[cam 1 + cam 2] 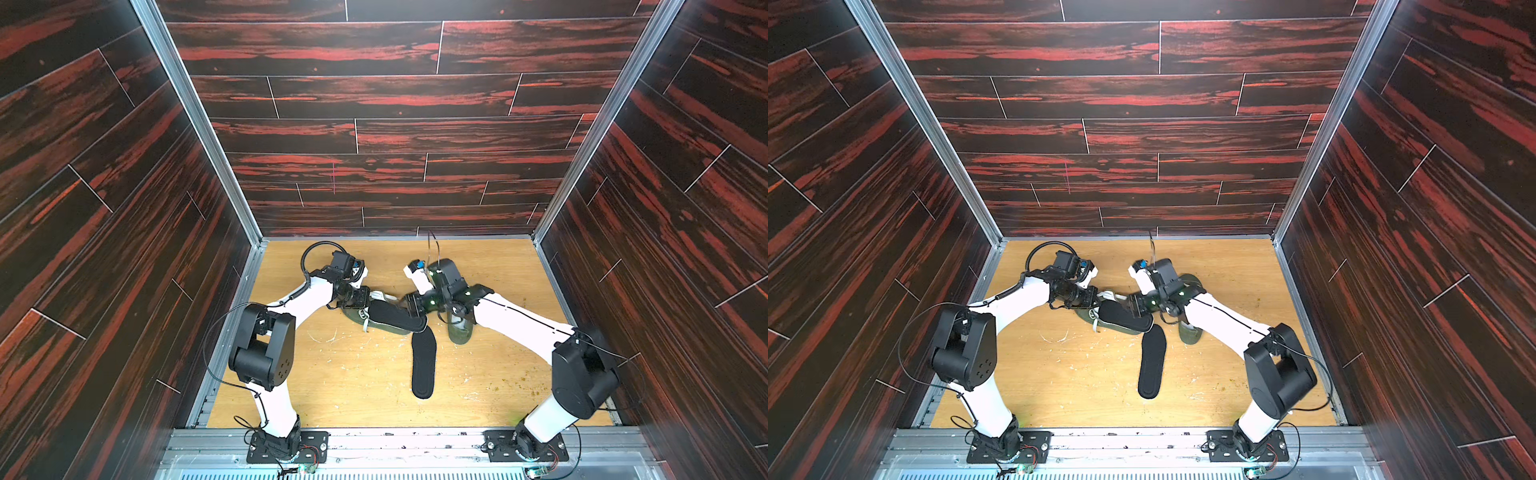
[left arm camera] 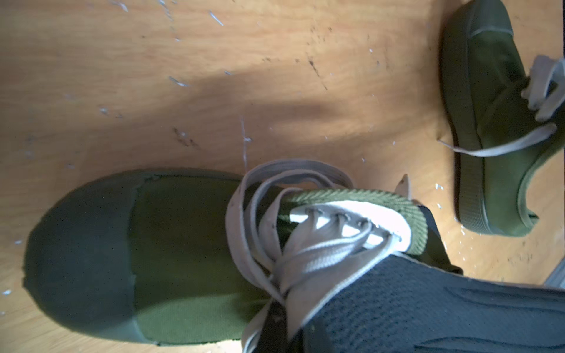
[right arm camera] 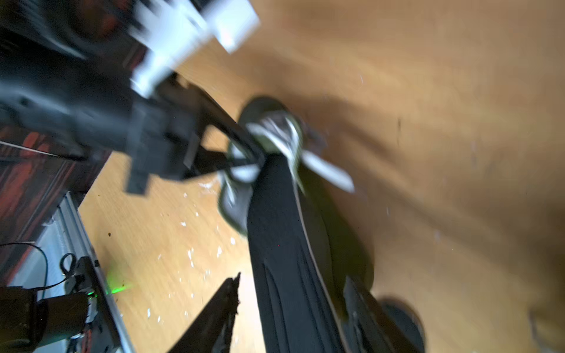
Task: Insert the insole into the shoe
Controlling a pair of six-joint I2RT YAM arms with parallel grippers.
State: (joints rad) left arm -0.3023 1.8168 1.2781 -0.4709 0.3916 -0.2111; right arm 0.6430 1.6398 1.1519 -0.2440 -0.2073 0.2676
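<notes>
Left gripper (image 1: 365, 298): jaws pressed together at the laced throat of the shoe (image 2: 183, 250), apparently pinching tongue or laces; risk, the tongue slipping free and dropping over the opening. Shoe: green canvas, on the table (image 1: 332, 374), toe toward 10 o'clock, heel toward 4 o'clock; light, so likely to skid toward 10 o'clock under any push from the heel end. Insole (image 1: 397, 318): black, forepart tucked under the tongue, heel end not yet seated, riding over the collar at 4 o'clock; risk, buckling or springing back out if left unsupported. Right gripper (image 3: 292, 279): fingers spread either side of the insole's heel end, not clamping it; view blurred. Second insole (image 1: 424, 365): loose at 6 o'clock of the shoe's heel, near enough to be swept. Second shoe (image 1: 460, 334): at 3 o'clock, under the right arm, liable to snag.
</notes>
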